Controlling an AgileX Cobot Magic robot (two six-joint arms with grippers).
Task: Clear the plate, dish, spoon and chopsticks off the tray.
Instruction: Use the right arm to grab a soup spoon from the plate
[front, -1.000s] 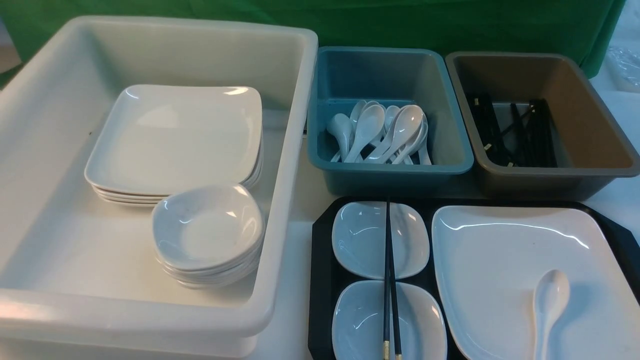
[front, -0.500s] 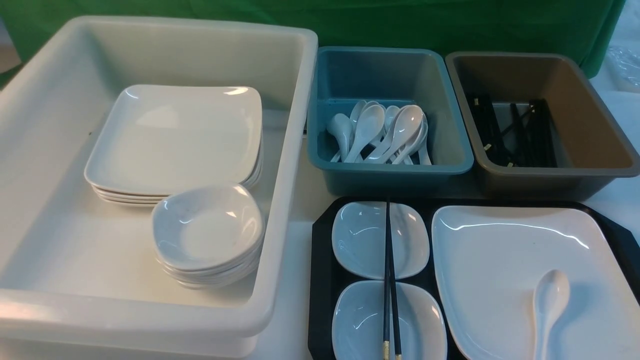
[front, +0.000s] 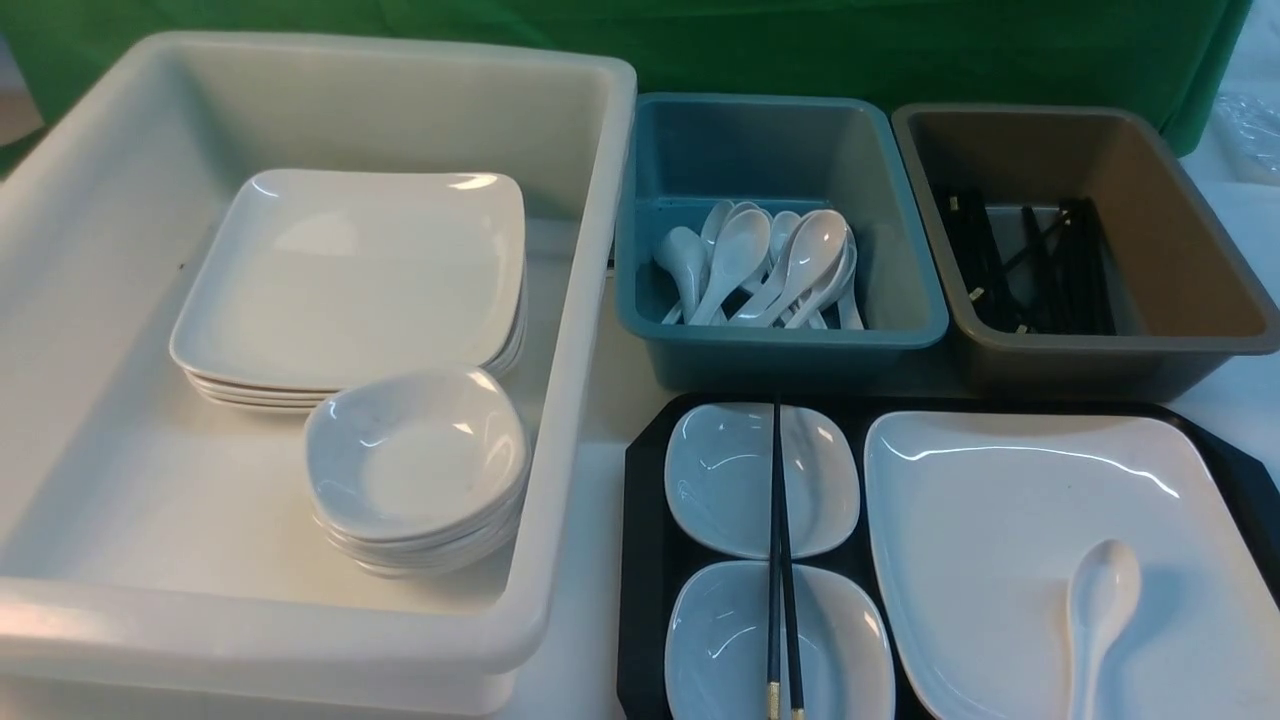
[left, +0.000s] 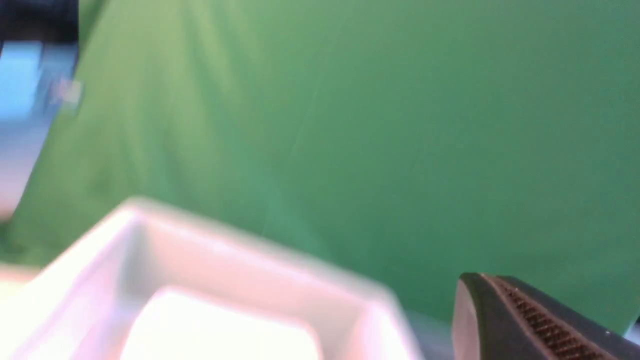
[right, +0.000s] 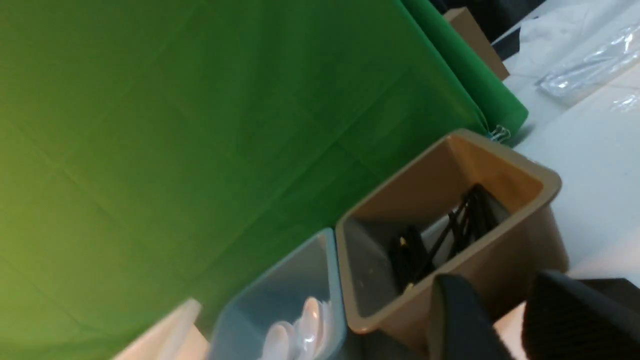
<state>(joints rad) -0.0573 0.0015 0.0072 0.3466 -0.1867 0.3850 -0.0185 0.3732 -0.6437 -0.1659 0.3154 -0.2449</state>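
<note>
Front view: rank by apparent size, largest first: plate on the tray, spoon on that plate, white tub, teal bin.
1. White tub
2. Plate on the tray
3. Teal bin
4. Spoon on that plate

Before me, on the black cut-cornered tray (front: 648, 560), I see a glossy white square plate (front: 1030, 500) lying flat. On it rests a white soup spoon (front: 1103, 590), bowl up. Two small white dishes (front: 720, 480) sit beside the plate, and two slim black chopsticks (front: 776, 560) with gold bands lie across them both.
</note>
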